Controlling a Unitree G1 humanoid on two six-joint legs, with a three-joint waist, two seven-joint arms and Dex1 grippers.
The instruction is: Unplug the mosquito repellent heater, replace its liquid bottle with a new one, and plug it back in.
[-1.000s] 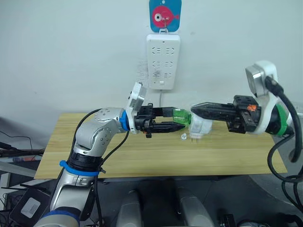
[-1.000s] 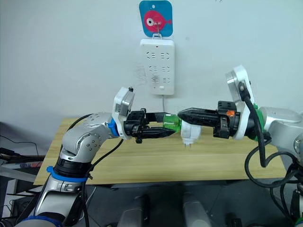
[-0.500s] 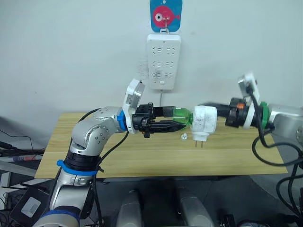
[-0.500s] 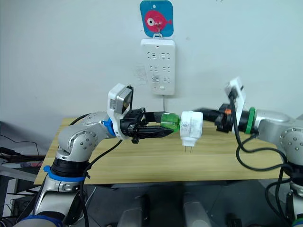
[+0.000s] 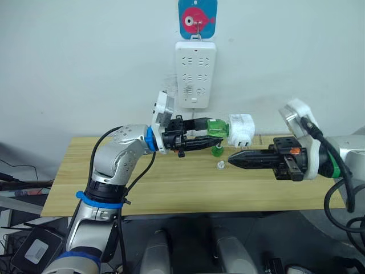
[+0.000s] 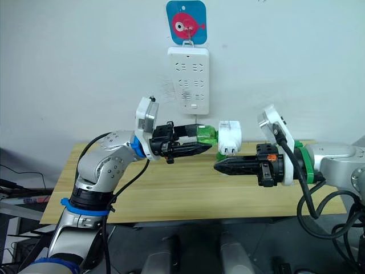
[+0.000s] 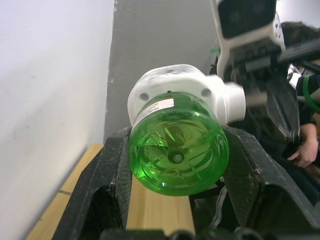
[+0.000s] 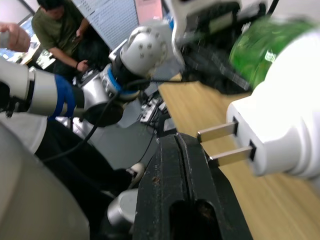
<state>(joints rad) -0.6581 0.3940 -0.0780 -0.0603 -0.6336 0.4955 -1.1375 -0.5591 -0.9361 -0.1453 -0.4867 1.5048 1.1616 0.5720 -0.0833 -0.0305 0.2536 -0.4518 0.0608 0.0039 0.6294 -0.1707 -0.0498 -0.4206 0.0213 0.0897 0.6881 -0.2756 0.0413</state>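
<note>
- A robot test room or lab, staged to look a little like a home corner.
- A plain light wooden desk [image 5: 171, 188] stands against a bare white wall [image 5: 85, 63], with very little on it.
- A white power strip [image 5: 195, 74] hangs upright on that wall, under a blue card with a pink fish [image 5: 197, 19], as a mock household socket.
- Black cables and boxed electronics [image 5: 34, 248] lie on the floor beside the desk.
- In the right wrist view a seated person in a dark green shirt [image 8: 60, 30] is behind the set-up, with a large printed sheet [image 8: 107, 20] near them.
</note>
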